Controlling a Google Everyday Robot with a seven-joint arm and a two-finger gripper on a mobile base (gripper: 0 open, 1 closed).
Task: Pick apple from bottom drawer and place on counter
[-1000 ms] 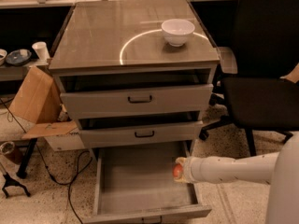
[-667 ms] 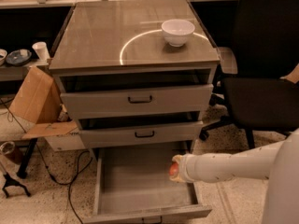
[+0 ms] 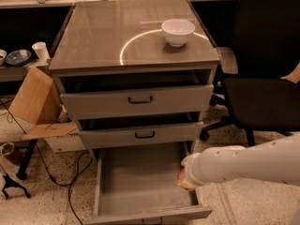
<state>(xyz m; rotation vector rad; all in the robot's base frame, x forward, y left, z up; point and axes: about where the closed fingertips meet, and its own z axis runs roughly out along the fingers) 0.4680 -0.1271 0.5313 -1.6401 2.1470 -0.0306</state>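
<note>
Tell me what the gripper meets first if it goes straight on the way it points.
The gripper points mostly down over the bottom drawer, the apple at its tip. Beyond that, the drawer's floor looks next, though height is unclear.

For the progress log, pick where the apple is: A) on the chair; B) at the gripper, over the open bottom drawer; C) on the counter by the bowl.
B: the apple shows reddish at the gripper, above the right side of the bottom drawer, well below the counter.
</note>
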